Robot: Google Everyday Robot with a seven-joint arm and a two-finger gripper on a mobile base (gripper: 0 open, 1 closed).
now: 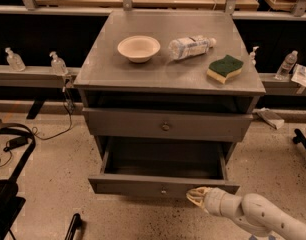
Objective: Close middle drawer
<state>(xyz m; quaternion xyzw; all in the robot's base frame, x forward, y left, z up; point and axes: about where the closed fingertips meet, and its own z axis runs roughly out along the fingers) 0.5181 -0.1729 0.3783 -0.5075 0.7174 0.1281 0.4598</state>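
Observation:
The middle drawer [138,185] is pulled out of the grey cabinet [168,74], with its empty inside showing. It has a flat grey front with a small round knob [163,190]. My gripper [195,196], cream-tipped on a white arm [258,216], comes in from the lower right. It is against the lower edge of the drawer front, just right of the knob. The taller top drawer front [165,127] above is closed.
On the cabinet top are a cream bowl [138,48], a plastic bottle [190,47] lying on its side and a green-and-yellow sponge [225,68]. Small bottles [58,64] stand on ledges either side. A black chair [8,184] and cables lie on the speckled floor at left.

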